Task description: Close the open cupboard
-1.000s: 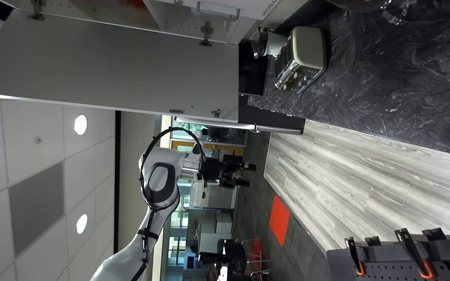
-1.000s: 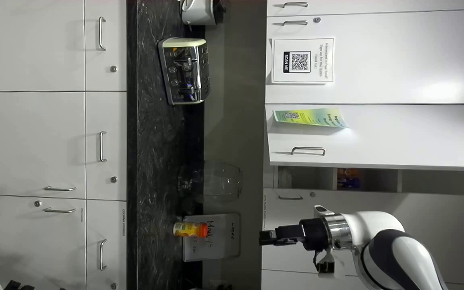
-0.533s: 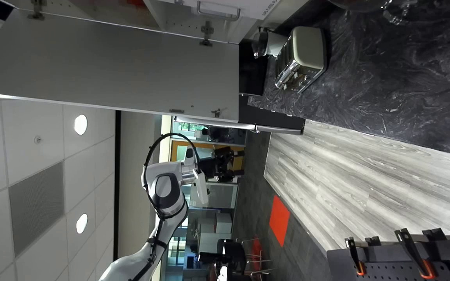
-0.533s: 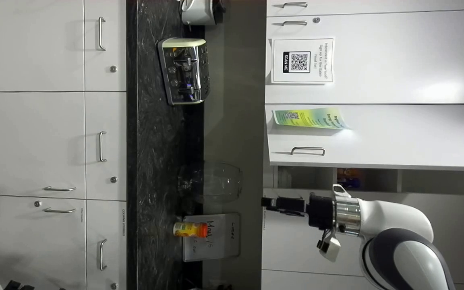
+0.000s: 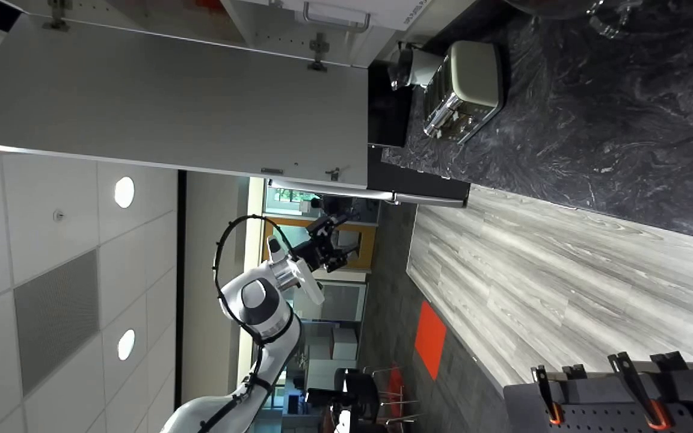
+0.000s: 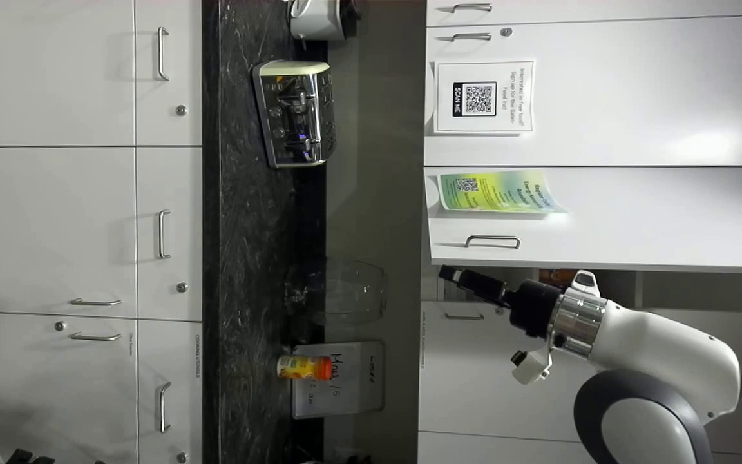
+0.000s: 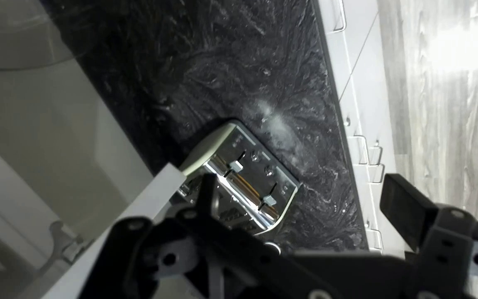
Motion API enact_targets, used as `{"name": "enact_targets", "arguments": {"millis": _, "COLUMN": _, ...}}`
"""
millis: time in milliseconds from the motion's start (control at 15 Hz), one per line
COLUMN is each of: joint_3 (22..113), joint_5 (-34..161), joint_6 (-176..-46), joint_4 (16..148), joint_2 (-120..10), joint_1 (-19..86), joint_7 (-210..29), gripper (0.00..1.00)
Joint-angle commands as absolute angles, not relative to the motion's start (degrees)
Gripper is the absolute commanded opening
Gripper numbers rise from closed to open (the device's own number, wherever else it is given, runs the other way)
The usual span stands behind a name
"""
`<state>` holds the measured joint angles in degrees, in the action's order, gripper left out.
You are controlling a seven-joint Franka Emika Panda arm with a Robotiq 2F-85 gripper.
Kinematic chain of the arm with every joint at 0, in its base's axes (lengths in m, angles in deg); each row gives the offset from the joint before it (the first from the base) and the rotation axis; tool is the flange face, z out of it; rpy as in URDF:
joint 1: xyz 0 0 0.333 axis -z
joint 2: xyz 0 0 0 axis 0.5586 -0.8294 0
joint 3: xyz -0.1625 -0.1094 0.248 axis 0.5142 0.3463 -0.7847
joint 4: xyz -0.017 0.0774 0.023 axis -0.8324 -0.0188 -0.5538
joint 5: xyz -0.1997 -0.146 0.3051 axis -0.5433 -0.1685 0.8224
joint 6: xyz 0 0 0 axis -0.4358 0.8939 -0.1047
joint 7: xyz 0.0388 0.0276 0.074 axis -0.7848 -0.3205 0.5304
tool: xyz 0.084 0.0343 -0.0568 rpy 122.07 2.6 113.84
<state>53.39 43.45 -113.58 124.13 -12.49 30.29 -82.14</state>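
The cupboard stands open. Its flat light-grey door [image 5: 190,108] sticks out from the hinges in an exterior view. The door's white outer face [image 6: 635,219] with a bar handle [image 6: 493,241] and a flyer shows in an exterior view. Its shelves [image 6: 596,290] show beside the door edge. My gripper [image 5: 345,240] is open and empty, apart from the door with a gap between them. In an exterior view the gripper [image 6: 449,274] is tilted, with its tip close to the door's edge. In the wrist view the fingers [image 7: 305,199] are wide apart, near the white door edge [image 7: 156,195].
A toaster [image 7: 251,174] stands on the black marbled counter [image 7: 239,74] below the gripper. A glass dispenser [image 6: 351,290], an orange-lidded jar [image 6: 303,367] and a whiteboard [image 6: 358,386] stand along the counter. Closed white cupboard doors [image 6: 603,90] adjoin the open one.
The gripper has moved up in both exterior views, closer to the door's free edge, and its tip has tilted toward the door. The door has not moved; the flyer on it has shifted.
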Motion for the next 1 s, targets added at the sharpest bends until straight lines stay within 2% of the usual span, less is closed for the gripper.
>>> {"name": "enact_targets", "arguments": {"millis": 0, "joint_3": 49.3, "joint_5": 33.9, "joint_6": -116.2, "joint_4": 122.4, "joint_2": -14.0, "joint_1": 33.0, "joint_7": -86.4, "gripper": 1.0}}
{"name": "enact_targets", "arguments": {"millis": 733, "joint_3": 45.1, "joint_5": -1.8, "joint_6": -105.5, "joint_4": 110.5, "joint_2": -18.3, "joint_1": 32.7, "joint_7": -91.8, "gripper": 1.0}}
{"name": "enact_targets", "arguments": {"millis": 800, "joint_3": 47.9, "joint_5": 2.4, "joint_6": -107.5, "joint_4": 113.4, "joint_2": -16.8, "joint_1": 29.7, "joint_7": -90.1, "gripper": 1.0}}
{"name": "enact_targets", "arguments": {"millis": 933, "joint_3": 48.0, "joint_5": -1.0, "joint_6": -106.4, "joint_4": 112.0, "joint_2": -17.5, "joint_1": 29.6, "joint_7": -91.0, "gripper": 1.0}}
